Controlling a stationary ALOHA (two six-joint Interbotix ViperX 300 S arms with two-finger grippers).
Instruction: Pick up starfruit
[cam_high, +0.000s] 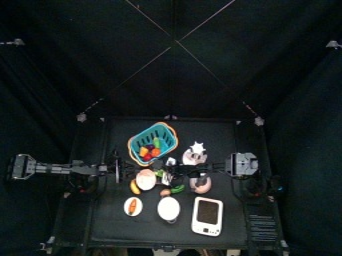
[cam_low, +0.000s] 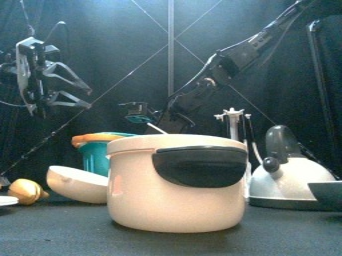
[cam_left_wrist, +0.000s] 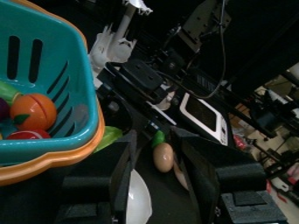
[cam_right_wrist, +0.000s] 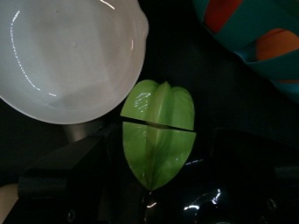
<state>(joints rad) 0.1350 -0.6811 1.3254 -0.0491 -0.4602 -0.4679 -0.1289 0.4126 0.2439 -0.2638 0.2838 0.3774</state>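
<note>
The right claw (cam_right_wrist: 158, 188) hung wide open just over the green starfruit (cam_right_wrist: 160, 131) beside the white bowl (cam_right_wrist: 65, 61), grasp and lift not yet made.

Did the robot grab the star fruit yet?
Not yet. Done: the right hand is lined up right at the green starfruit, which lies beside the white bowl. In hand: nothing, its jaws stand wide open. Left: close on the fruit and lift. The left hand rests near the basket.
</note>
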